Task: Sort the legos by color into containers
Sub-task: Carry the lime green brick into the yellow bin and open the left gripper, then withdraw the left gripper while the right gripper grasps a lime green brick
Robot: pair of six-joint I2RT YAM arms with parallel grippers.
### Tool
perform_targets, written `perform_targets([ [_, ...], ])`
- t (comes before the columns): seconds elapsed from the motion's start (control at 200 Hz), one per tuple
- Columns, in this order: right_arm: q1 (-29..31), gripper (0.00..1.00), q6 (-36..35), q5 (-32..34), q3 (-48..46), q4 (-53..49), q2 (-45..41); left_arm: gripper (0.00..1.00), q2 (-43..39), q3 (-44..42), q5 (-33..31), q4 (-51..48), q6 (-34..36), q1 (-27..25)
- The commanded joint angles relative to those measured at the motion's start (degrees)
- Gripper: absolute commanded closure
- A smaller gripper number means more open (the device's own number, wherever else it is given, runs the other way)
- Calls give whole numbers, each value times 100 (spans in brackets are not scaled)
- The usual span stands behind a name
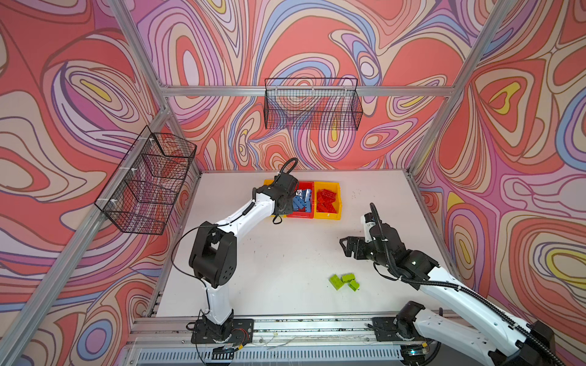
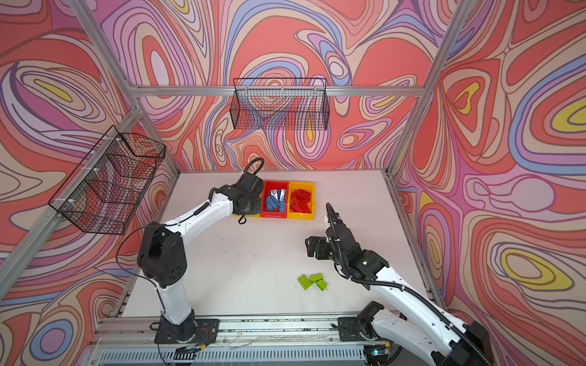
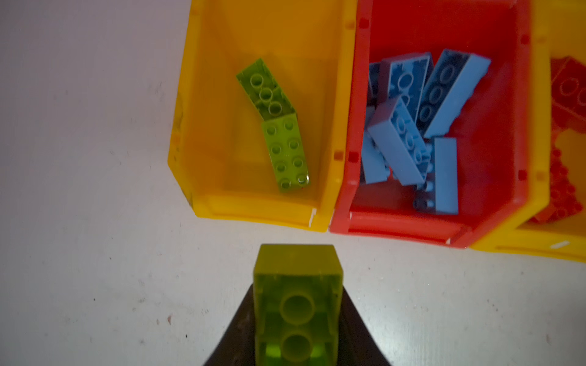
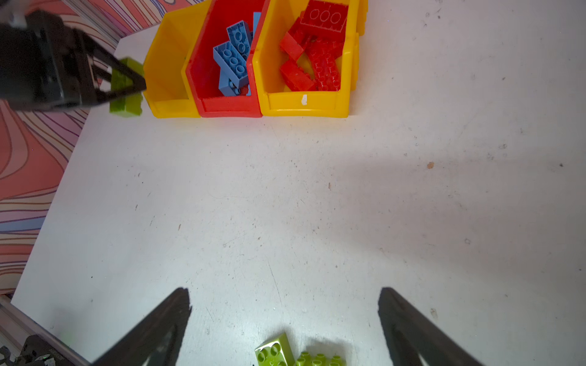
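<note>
My left gripper [image 3: 298,285] is shut on a green lego [image 3: 298,310], held just short of the left yellow bin [image 3: 190,133]. Two green legos [image 3: 279,126] lie in that bin. The red bin [image 3: 348,164] beside it holds several blue legos [image 3: 409,133]. The right yellow bin [image 1: 336,190] holds several red legos [image 1: 326,199]. Three green legos [image 1: 344,281] lie loose on the white table, near the front right. My right gripper [image 4: 285,298] hangs open above the table, just behind them, with nothing between its fingers.
The three bins stand side by side at the back middle of the table [image 1: 285,253]. The left arm [image 1: 241,218] covers most of the left yellow bin in both top views. Black wire baskets hang on the left wall [image 1: 149,183] and back wall [image 1: 312,104].
</note>
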Motion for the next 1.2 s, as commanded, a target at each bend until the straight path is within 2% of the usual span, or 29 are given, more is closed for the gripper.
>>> perform_targets([
  [0.0, 35, 3, -35, 105, 59, 140, 133, 81, 774, 1137, 95, -597, 489, 269],
  [0.145, 35, 3, -51, 148, 184, 162, 398, 81, 1866, 2712, 284, -1046, 624, 554],
  [0.265, 35, 3, -50, 234, 298, 136, 575, 78, 2496, 3545, 435, -1311, 686, 719],
  [0.351, 35, 3, -46, 265, 364, 125, 670, 59, 2727, 3797, 527, -1372, 701, 807],
  [0.416, 35, 3, -26, 251, 380, 119, 750, 38, 2755, 3803, 572, -1343, 688, 841],
  [0.481, 35, 3, -16, 234, 410, 95, 858, 27, 2651, 3672, 695, -1231, 682, 849],
  [0.591, 35, 3, 51, 48, 411, 35, 1023, 21, 2115, 2893, 956, -703, 554, 827],
  [0.761, 279, 4, 291, 44, 248, -142, 1057, 21, 504, 943, 1071, 345, 319, 628],
  [0.891, 861, 5, 585, 223, 106, -291, 1076, 20, -931, -839, 1007, 1087, 71, 322],
  [0.992, 1351, 7, 853, 333, 5, -343, 1165, 15, -2038, -2319, 973, 1625, -179, 29],
  [1.192, 2266, 9, 1231, 585, -26, -329, 1496, 8, -4162, -4888, 996, 2165, -690, -481],
])
